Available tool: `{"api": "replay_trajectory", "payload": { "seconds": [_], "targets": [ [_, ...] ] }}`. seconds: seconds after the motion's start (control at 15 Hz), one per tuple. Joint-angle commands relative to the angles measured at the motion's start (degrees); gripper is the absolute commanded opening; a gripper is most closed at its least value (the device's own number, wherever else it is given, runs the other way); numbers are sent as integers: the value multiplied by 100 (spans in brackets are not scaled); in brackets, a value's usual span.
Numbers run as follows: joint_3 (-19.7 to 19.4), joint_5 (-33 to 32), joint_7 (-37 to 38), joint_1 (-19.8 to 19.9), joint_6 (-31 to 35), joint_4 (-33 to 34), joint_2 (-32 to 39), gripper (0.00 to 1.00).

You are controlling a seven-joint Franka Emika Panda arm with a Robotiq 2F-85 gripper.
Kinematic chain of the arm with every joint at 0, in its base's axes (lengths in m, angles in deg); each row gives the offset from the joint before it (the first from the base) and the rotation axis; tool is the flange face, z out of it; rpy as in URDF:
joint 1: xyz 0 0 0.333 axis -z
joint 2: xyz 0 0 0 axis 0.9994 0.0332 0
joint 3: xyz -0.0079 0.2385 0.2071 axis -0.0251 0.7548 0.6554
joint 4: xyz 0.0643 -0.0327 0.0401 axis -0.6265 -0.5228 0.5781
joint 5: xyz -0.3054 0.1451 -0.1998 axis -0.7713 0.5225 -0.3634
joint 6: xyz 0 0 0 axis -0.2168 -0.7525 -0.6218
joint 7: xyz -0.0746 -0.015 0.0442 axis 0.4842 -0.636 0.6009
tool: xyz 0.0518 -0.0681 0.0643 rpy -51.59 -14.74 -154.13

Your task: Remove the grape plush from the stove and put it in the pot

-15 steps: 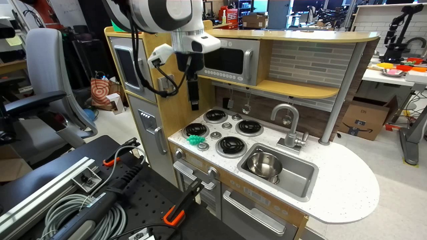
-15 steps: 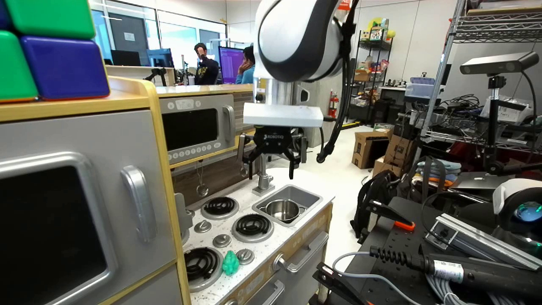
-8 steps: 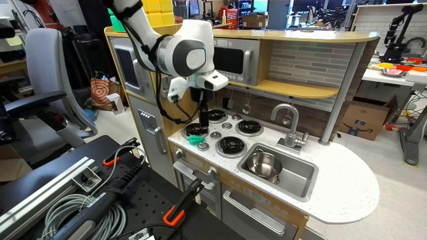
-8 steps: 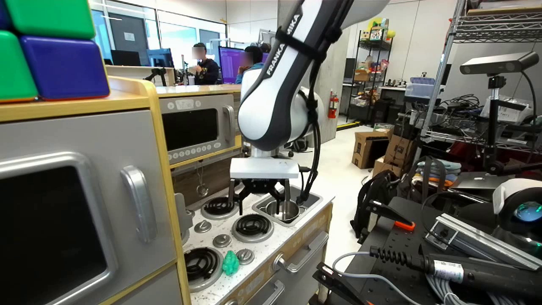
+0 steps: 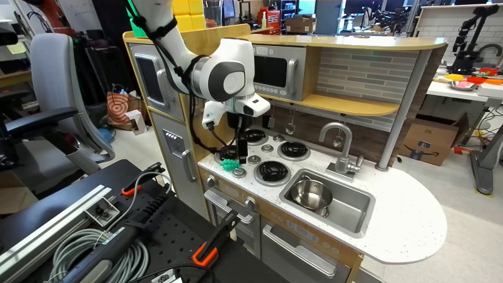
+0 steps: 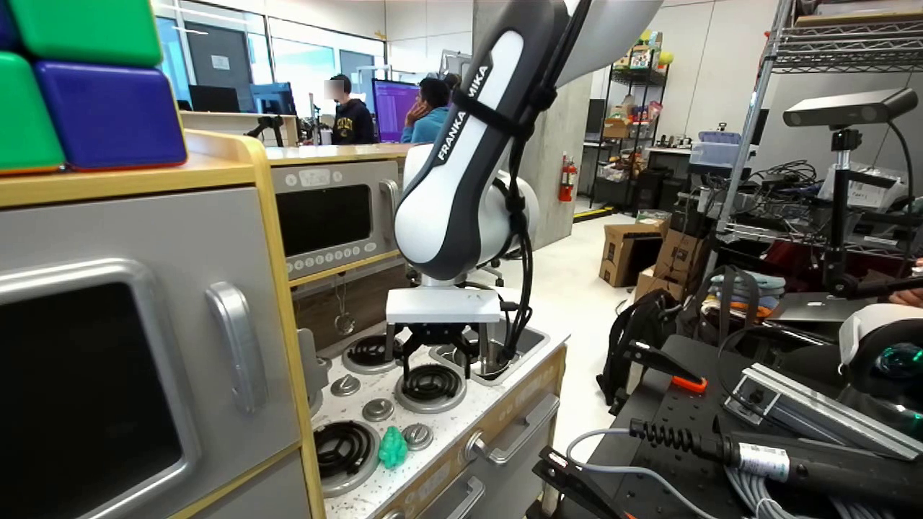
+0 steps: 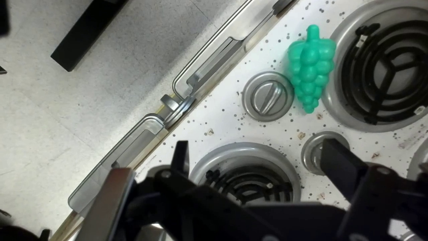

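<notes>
Gripper (image 6: 436,375) has been lowered a bit over stove (image 5: 272,171), jaws held spread; grapes (image 7: 309,67) seen on stove, pot (image 5: 311,194) beside it.

Both exterior views are evenly lit. In an exterior view the window (image 6: 299,68) between 10 and 11 o'clock is washed pale, and a face (image 6: 336,90) near 11 is blurred. The pot (image 5: 314,194), between 4 and 5 in an exterior view, is flecked with glints. In the wrist view, the gripper (image 7: 258,156) is thrown out of focus from 4 to 7, the grape plush (image 7: 309,68) at 2 is highlighted, and the floor (image 7: 167,36) at 11 is softly shadowed.
</notes>
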Motion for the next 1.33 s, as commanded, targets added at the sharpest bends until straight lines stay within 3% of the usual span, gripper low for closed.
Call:
{"api": "replay_trajectory", "payload": {
  "seconds": [0.0,0.27,0.8,1.2,1.27],
  "targets": [
    [-128,225,-217,-187,218,-16,63,100],
    [-101,222,-293,-401,358,231,407,100],
    [-522,168,-36,-1141,631,1158,1462,100],
    [-591,196,-9,-1309,593,1688,1968,100],
    [-583,198,-16,-1317,592,1719,1999,75]
  ]
}}
